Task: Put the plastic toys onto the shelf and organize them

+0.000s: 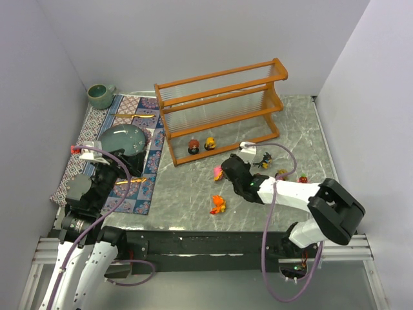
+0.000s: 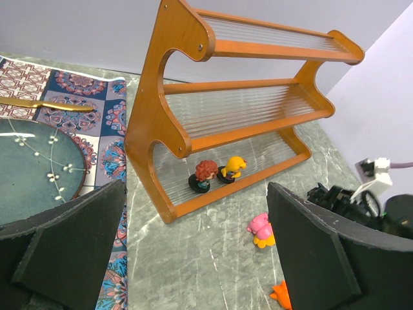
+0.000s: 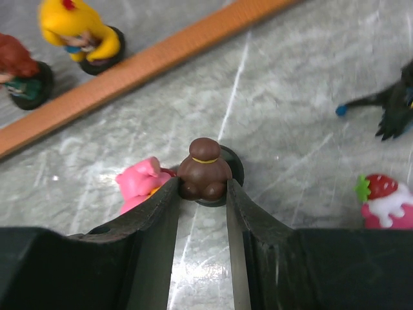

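**Right claw clamped on brown figurine, short of the shelf**

The right gripper (image 3: 203, 187) pinches a dark brown plastic figurine (image 3: 205, 169) with a round black base, held just above the marble table. A pink toy (image 3: 139, 184) sits just beside one finger. Bare table runs ahead to the orange-brown wooden shelf (image 2: 161, 97). Its lowest tier holds a red-haired figurine (image 2: 204, 174) and a yellow figurine (image 2: 233, 168). The left gripper (image 2: 195, 194) gapes wide, holding nothing.

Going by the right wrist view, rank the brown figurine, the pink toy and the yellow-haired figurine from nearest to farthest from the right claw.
1. The brown figurine: gripped between the fingers of the right claw.
2. The pink toy: just outside one finger, at the picture's left.
3. The yellow-haired figurine: farthest, upper left, on the shelf behind its front rail.
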Tool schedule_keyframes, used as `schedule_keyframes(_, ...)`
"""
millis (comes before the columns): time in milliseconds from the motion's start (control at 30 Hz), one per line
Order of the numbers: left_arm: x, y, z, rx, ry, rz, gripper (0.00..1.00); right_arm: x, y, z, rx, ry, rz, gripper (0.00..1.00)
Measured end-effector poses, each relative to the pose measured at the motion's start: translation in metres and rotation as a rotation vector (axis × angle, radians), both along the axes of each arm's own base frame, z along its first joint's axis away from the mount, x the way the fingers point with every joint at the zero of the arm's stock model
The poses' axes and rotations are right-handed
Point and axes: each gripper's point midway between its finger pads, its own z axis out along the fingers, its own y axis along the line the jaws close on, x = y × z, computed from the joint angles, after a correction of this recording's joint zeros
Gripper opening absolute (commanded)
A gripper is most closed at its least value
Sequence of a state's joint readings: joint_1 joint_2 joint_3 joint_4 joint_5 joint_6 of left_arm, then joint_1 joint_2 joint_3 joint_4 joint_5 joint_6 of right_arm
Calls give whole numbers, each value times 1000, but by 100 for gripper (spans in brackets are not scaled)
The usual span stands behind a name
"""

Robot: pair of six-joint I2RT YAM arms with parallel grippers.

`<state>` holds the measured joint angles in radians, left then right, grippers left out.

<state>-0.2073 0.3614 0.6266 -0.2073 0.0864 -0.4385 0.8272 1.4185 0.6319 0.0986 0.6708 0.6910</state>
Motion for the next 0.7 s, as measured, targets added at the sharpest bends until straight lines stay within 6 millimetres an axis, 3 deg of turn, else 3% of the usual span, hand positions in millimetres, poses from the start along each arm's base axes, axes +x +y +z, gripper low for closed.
schedule_keyframes(233,0,0,0,0,0,0,97,21,-5,32,-20,-86,84,28)
schedule_keyframes(467,0,0,0,0,0,0,97,46,-16,46,-80,-124,159,28)
schedule_keyframes(700,0,0,0,1,1,0,97,82,1,69,-68,-190,237,28)
